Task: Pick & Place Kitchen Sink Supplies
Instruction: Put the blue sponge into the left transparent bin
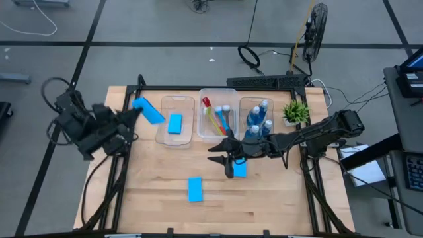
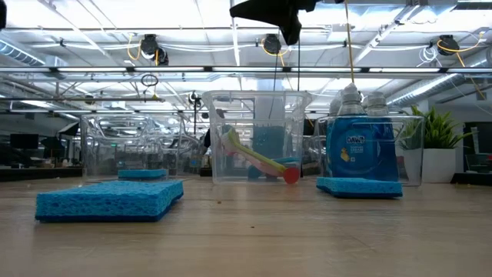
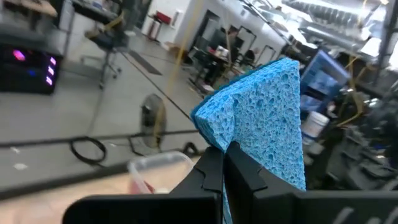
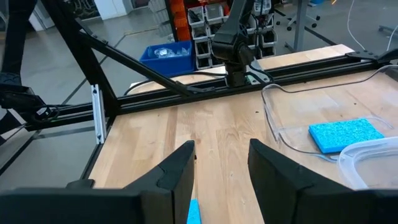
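Note:
My left gripper point(image 1: 129, 116) is shut on a bright-blue sponge point(image 1: 147, 110), held in the air beside the left clear tub point(image 1: 163, 135). That tub holds another sponge point(image 1: 174, 123). The middle tub holds dish brushes point(image 1: 217, 116) and the right tub holds blue bottles point(image 1: 259, 119). My right gripper point(image 1: 217, 155) is open and empty above the table's middle; in the right wrist view point(image 4: 221, 155) its fingers point toward the table's left. A sponge point(image 1: 239, 170) lies flat on the table just by it, and another sponge point(image 1: 194, 189) lies nearer the front edge. My left gripper pinches the sponge between its two fingers at the sponge's near end point(image 3: 239, 146). The rest of the sponge point(image 3: 264, 112) sticks out past the fingertips. It is lifted clear of the table and tilted.
A small green potted plant point(image 1: 295, 112) stands at the far right, beside the bottle tub. A black frame rail point(image 1: 198, 88) runs along the table's far edge. Bare wood point(image 1: 152, 192) lies in front of the tubs. In the low view the nearest sponge point(image 2: 108, 198) lies at the left.

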